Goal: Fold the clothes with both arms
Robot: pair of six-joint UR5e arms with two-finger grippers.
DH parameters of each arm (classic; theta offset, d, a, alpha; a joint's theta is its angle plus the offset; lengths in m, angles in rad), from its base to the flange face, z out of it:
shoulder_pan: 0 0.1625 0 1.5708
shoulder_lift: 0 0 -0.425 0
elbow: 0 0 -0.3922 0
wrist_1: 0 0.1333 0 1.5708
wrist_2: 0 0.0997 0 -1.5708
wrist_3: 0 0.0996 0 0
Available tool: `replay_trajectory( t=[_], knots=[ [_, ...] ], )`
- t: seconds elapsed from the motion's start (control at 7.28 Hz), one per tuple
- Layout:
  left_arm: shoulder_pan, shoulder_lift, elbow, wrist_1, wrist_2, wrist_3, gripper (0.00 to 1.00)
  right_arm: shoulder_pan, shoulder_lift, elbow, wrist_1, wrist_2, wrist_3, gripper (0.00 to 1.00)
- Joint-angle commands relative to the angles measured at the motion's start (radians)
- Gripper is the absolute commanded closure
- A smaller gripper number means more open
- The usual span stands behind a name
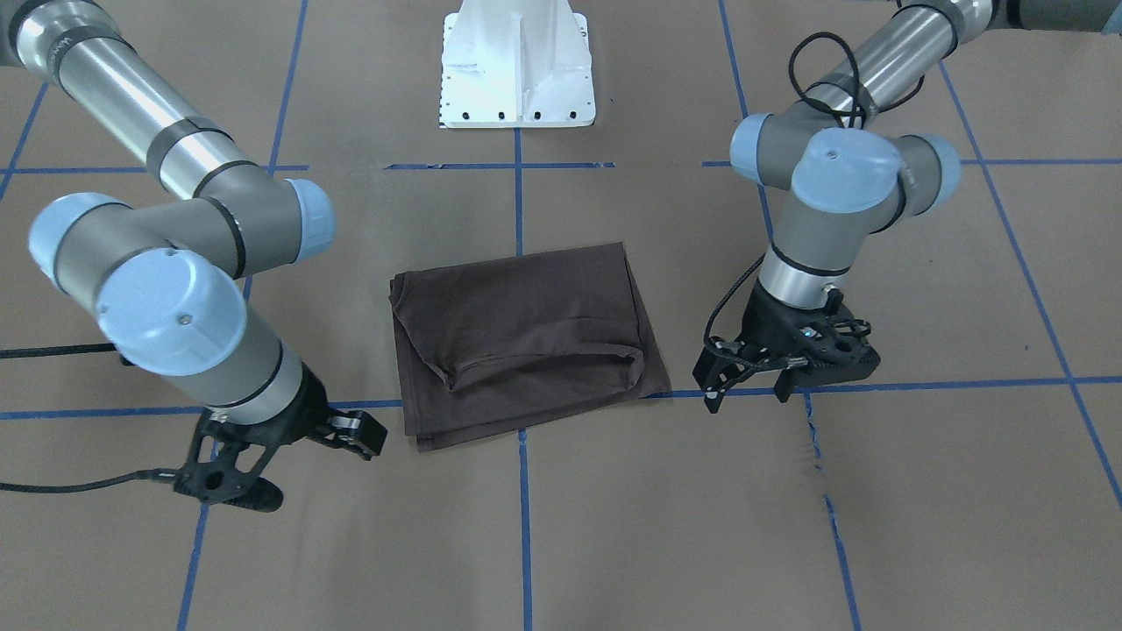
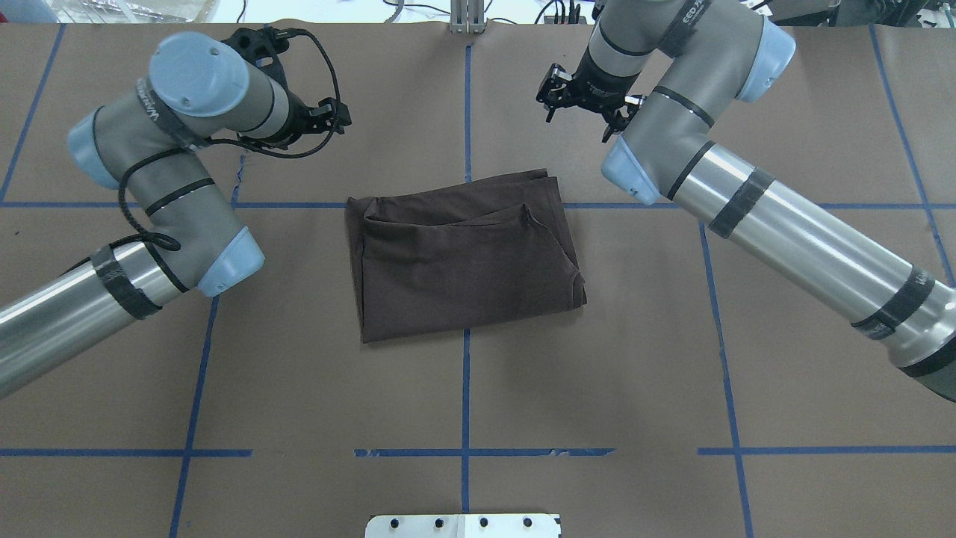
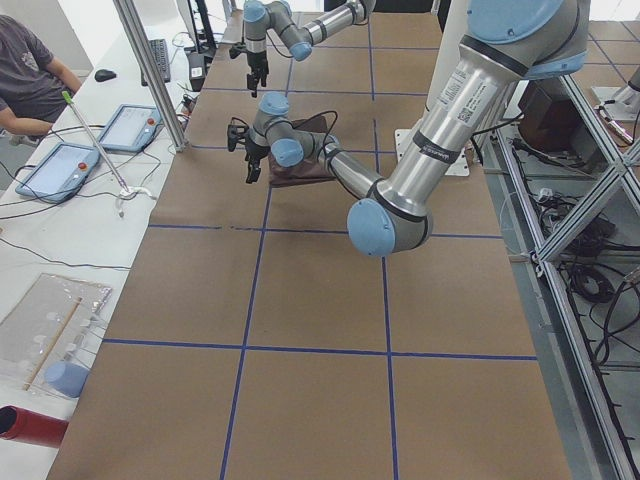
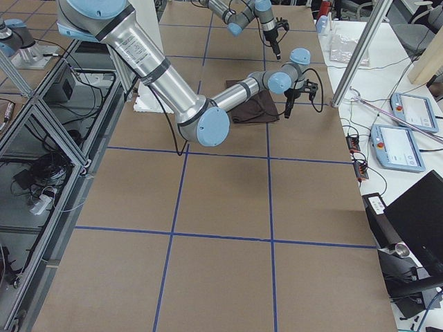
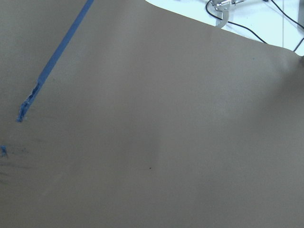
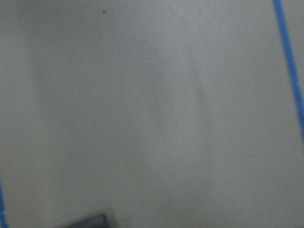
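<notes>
Bare table point(image 2: 463, 388) surrounds shirt point(image 2: 463, 261); left gripper point(image 1: 749, 394) and right gripper point(image 1: 311, 469) flank it, apart; base point(image 1: 517, 70) behind

No text reads with certainty; log it as such. Left arm point(image 2: 172, 172): pale lettering point(image 2: 153, 112) runs along the grey housing just behind the left gripper point(image 1: 749, 386), too small for you to read. Right arm point(image 2: 784, 224): pale lettering point(image 2: 691, 15) on the housing just behind the right gripper point(image 1: 307, 464), perhaps "EED", doubtful. More print point(image 2: 924, 282) sits well back from that gripper on the silver tube, illegible.
</notes>
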Motion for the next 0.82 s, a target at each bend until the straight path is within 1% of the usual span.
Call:
replay_trajectory(
  t=[0.0,0.14,0.27,0.41,0.55,0.69],
  knots=[
    [-0.154,0.159,-0.119,0.04,-0.115,0.317,0.0,0.143,-0.181,0.145,-0.13,0.001,-0.399,0.0],
    [-0.251,0.209,-0.119,0.067,-0.18,0.502,0.0,0.226,-0.278,0.193,-0.133,0.008,-0.541,0.0],
    [-0.381,0.258,-0.117,0.122,-0.262,0.764,0.0,0.295,-0.396,0.243,-0.131,0.067,-0.688,0.0],
    [-0.496,0.279,-0.11,0.212,-0.334,1.058,0.0,0.386,-0.491,0.259,-0.133,0.141,-0.827,0.0],
    [-0.578,0.292,-0.108,0.307,-0.343,1.295,0.0,0.464,-0.6,0.276,-0.128,0.186,-0.985,0.0],
    [-0.611,0.367,-0.149,0.308,-0.356,1.333,0.0,0.489,-0.684,0.325,-0.121,0.189,-1.025,0.0]
  ],
)
